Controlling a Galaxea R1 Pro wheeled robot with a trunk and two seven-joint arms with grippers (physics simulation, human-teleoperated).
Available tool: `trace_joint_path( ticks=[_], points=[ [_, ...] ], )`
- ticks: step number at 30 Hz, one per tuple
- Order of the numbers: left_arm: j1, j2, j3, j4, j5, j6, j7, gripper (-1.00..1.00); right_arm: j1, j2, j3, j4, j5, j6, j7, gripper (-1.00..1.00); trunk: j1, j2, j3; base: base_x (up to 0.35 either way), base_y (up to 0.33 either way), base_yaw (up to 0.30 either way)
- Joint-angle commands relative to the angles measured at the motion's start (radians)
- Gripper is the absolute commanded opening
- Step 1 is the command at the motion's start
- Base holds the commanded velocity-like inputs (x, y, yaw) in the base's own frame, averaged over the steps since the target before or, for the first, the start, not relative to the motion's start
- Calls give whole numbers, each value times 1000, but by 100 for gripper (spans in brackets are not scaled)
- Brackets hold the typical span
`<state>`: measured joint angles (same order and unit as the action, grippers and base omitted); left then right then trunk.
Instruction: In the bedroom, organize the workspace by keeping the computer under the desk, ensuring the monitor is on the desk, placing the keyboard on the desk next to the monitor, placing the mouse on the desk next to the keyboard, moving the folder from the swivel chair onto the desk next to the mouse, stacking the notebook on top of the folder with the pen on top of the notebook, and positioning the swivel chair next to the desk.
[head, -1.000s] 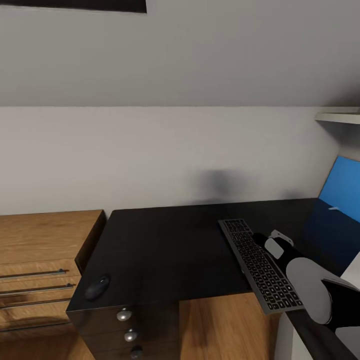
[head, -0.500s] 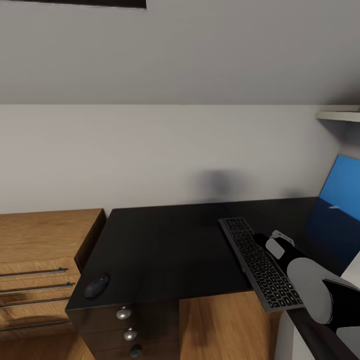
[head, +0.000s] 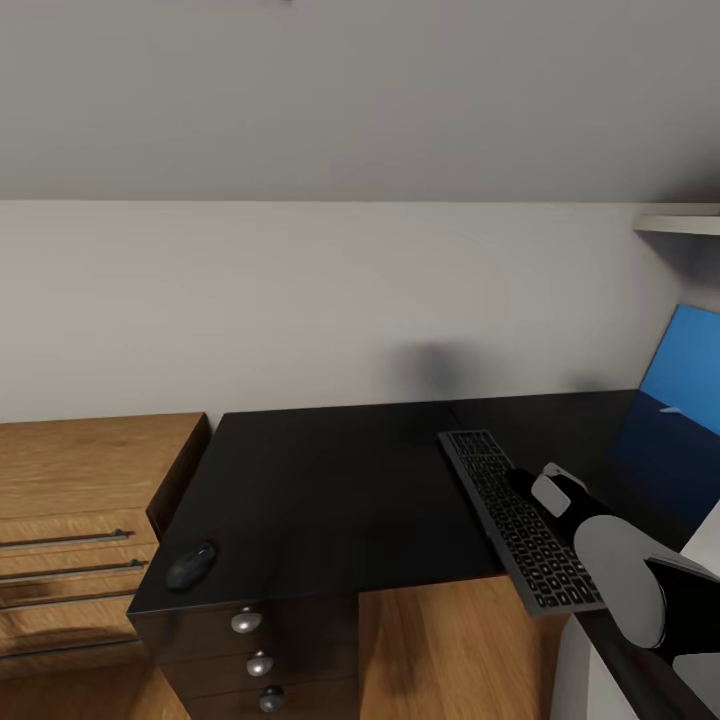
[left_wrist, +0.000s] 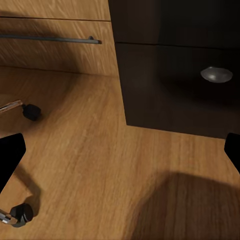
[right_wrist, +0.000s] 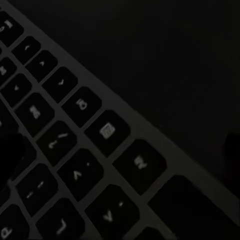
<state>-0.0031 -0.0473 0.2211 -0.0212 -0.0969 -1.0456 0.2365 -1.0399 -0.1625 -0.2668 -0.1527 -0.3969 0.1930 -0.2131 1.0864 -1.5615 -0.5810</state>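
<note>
1. Over the keyboard (head: 518, 525), the right gripper (head: 528, 487) has its jaws spread wide, not gripping it; one end lies on the desk (head: 330, 490) while the near end juts past the desk's front edge.
2. The mouse (head: 192, 565) sits at the desk's front corner beside the wooden dresser (head: 80, 500), well apart from the keyboard, so pairing them is left.
3. A blue panel (head: 680, 390) shows at the desk's far end; I cannot tell what it is.
4. The left gripper (left_wrist: 120, 155) hangs over the wood floor (left_wrist: 100, 170) beside the desk's drawer unit (left_wrist: 175, 85), jaws spread and empty.
5. Keycap symbols show in the right wrist view, too blurred to read; no brand is visible.
</note>
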Motion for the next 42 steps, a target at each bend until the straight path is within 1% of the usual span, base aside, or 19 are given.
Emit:
trace_joint_path(
  ticks=[1,15,25,35,38,42],
  points=[
    [-1,0,4,0,-11,-2,7,100,0,0,3,-2,-12,7,-5,100,0,0,-1,0,0,0],
    [0,4,4,0,-9,-2,6,100,0,1,3,-1,-17,11,-5,100,0,0,-1,0,0,3],
    [0,7,2,0,-9,-2,6,100,0,1,3,-1,-17,11,-5,100,0,0,-1,-6,6,107],
    [0,7,1,0,-9,-2,3,100,0,3,3,-1,-17,10,-5,100,0,0,-1,-80,127,14],
    [0,7,1,0,-9,-2,3,100,0,3,3,-1,-17,10,-5,100,0,0,-1,-83,228,90],
    [-1,7,1,0,-9,-2,2,100,0,3,3,-1,-17,10,-4,100,0,0,-1,-20,54,111]
  ],
)
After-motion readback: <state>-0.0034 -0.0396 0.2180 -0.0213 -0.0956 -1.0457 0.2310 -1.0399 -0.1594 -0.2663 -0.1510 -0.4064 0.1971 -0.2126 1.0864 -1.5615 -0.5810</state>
